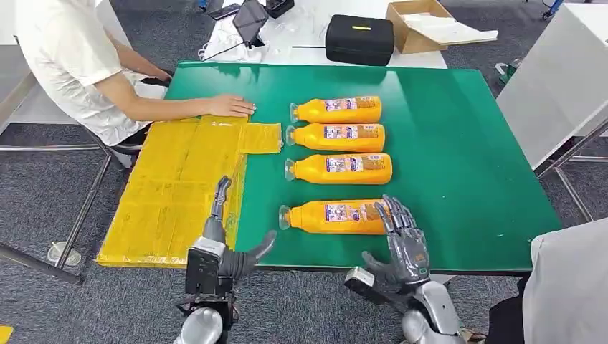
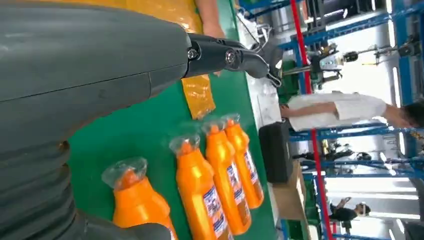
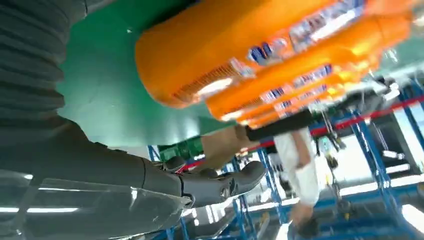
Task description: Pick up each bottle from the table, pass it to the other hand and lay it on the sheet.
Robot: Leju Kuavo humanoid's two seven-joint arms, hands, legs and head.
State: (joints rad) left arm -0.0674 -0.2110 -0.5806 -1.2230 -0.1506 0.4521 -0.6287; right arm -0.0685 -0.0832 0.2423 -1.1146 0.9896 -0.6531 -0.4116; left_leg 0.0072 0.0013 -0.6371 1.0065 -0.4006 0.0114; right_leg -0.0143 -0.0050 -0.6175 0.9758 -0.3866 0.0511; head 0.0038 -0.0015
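Four orange bottles point(image 1: 343, 156) have blue-and-white labels, too blurry to read. The left hand point(image 1: 224, 236) and right hand point(image 1: 402, 244) both hold nothing, fingers apart.

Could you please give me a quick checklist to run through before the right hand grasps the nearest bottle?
1. Right hand open, beside the nearest bottle: ok.
2. Left hand open, free to receive: ok.
3. Nearest bottle apart from the next bottle: ok.
4. Yellow sheet has bare room: ok.
5. Person's hand off the sheet: not ok, it rests on the far edge.
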